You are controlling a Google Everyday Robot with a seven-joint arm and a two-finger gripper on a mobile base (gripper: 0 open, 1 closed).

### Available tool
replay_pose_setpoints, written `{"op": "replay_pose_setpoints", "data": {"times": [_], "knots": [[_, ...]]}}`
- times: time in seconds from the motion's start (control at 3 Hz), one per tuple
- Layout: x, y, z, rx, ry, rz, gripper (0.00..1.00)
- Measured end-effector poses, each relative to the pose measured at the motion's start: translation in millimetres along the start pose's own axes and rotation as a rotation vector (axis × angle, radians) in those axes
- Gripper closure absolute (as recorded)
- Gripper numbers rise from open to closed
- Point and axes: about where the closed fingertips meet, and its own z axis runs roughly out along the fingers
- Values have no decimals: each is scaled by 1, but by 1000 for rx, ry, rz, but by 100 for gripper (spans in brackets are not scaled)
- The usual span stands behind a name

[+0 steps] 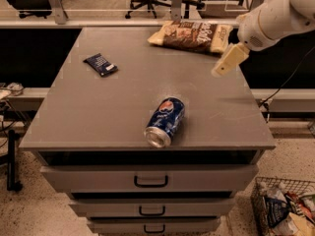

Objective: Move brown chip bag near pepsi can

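Three items lie on the grey cabinet top (98, 117): the brown chip bag (194, 36) flat at the far edge toward the right corner, the pepsi can (165, 122) on its side near the front edge at centre, and a small dark blue packet (100, 64) toward the far left. Bag and can are well apart, so the transfer is not yet done. The gripper (227, 61) hangs over the right side of the top, just beside the bag's right end on the camera side, apart from the bag and with no object seen in it. Whether the gripper is open or closed cannot be told from this view. Step in hand, by judgement: approach to the bag ahead of the grasp. The next move calls for centring the gripper over the bag, descending, and closing across the bag's short width. The bag is crinkly and soft, so a shallow pinch may slip. Placement calls for a spot beside the can without contact, since a can lying on its side is likely to roll if nudged.
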Motion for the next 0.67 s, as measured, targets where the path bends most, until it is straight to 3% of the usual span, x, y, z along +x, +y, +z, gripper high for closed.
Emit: {"op": "replay_pose_setpoints", "data": {"times": [0.67], "knots": [[-9,-67,77,121,-158,163,0]]}}
